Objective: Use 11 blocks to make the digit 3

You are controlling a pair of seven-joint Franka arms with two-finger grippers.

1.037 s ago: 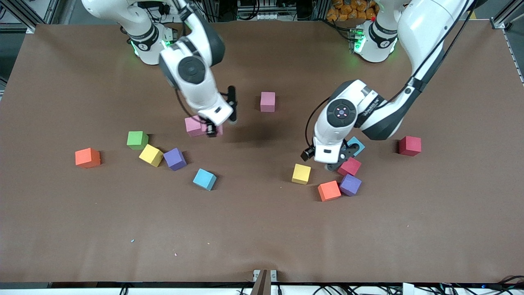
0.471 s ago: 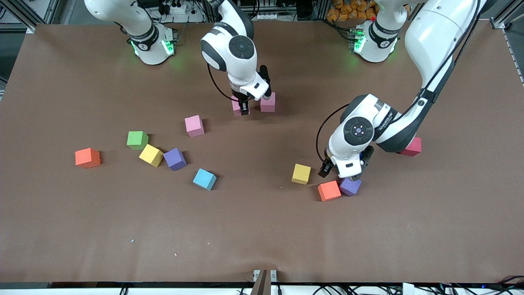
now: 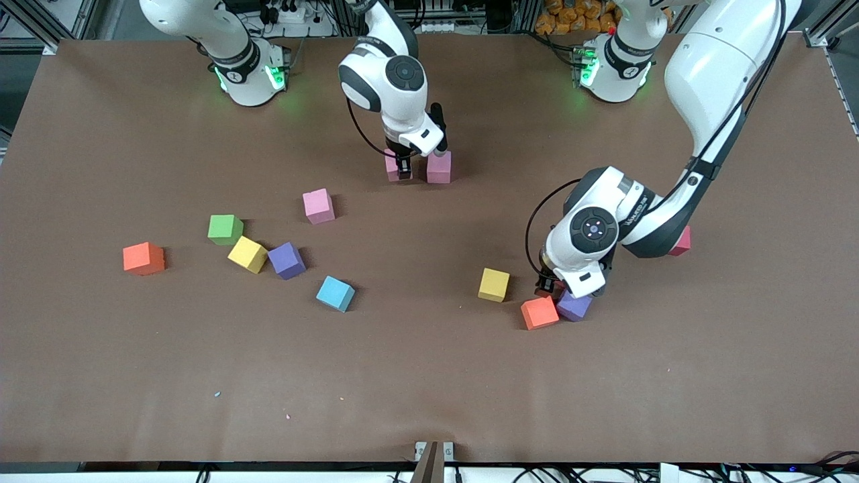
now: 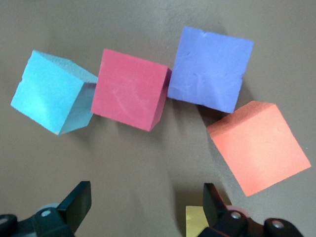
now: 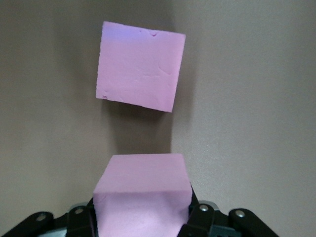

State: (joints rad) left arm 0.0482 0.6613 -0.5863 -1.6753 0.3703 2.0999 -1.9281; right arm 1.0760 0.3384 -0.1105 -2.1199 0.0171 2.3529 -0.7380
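Note:
My right gripper [image 3: 403, 168] [image 5: 142, 212] is shut on a pink block [image 3: 392, 166] [image 5: 142, 197] and holds it low, a small gap from a second pink block [image 3: 439, 168] [image 5: 140, 74] on the table. My left gripper [image 3: 562, 290] [image 4: 145, 200] is open and empty over a tight cluster: a light blue block [image 4: 52, 91], a crimson block [image 4: 131, 89], a purple block [image 3: 576, 307] [image 4: 210, 69] and an orange block [image 3: 539, 312] [image 4: 259, 145]. A yellow block [image 3: 494, 284] lies beside the cluster. No digit figure shows.
Toward the right arm's end lie a pink block [image 3: 318, 205], a green cube [image 3: 225, 229], a yellow block [image 3: 247, 254], a purple block [image 3: 287, 260], a light blue block [image 3: 335, 293] and an orange block [image 3: 143, 258]. A red block [image 3: 683, 241] is half hidden by the left arm.
My right gripper carried the pink block from beside the loose pink one to beside the farther pink block. My left gripper moved nearer the front camera over the cluster.

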